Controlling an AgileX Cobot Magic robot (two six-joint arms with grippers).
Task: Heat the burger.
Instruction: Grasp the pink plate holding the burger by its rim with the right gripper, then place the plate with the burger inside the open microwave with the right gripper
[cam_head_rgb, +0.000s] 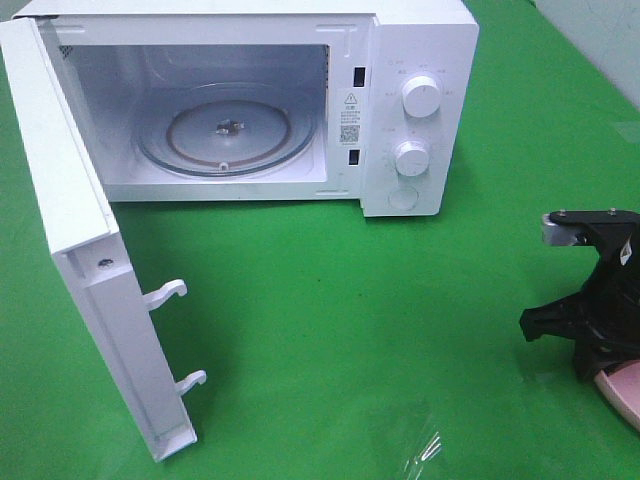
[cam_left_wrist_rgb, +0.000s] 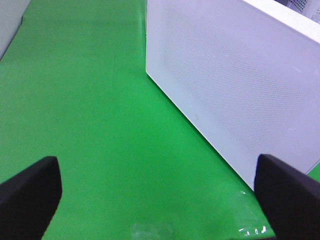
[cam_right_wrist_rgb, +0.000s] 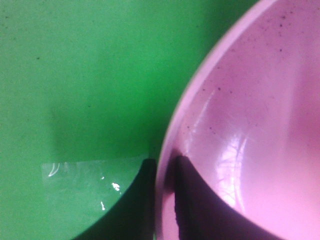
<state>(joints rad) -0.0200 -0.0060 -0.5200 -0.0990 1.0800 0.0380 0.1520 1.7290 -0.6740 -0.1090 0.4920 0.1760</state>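
Right claw (cam_right_wrist_rgb: 164, 169) pinching pink plate (cam_right_wrist_rgb: 250, 100) rim | microwave (cam_head_rgb: 420, 50) door open

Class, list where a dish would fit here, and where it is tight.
Free: the green cloth between the door and the right end effector, in front of the microwave; also the turntable. Crowded: the right edge, where the end effector pinches the plate.

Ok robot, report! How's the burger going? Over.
Left gripper open, empty. Right gripper shut on pink plate rim. Burger not in view. Microwave door open, turntable bare.
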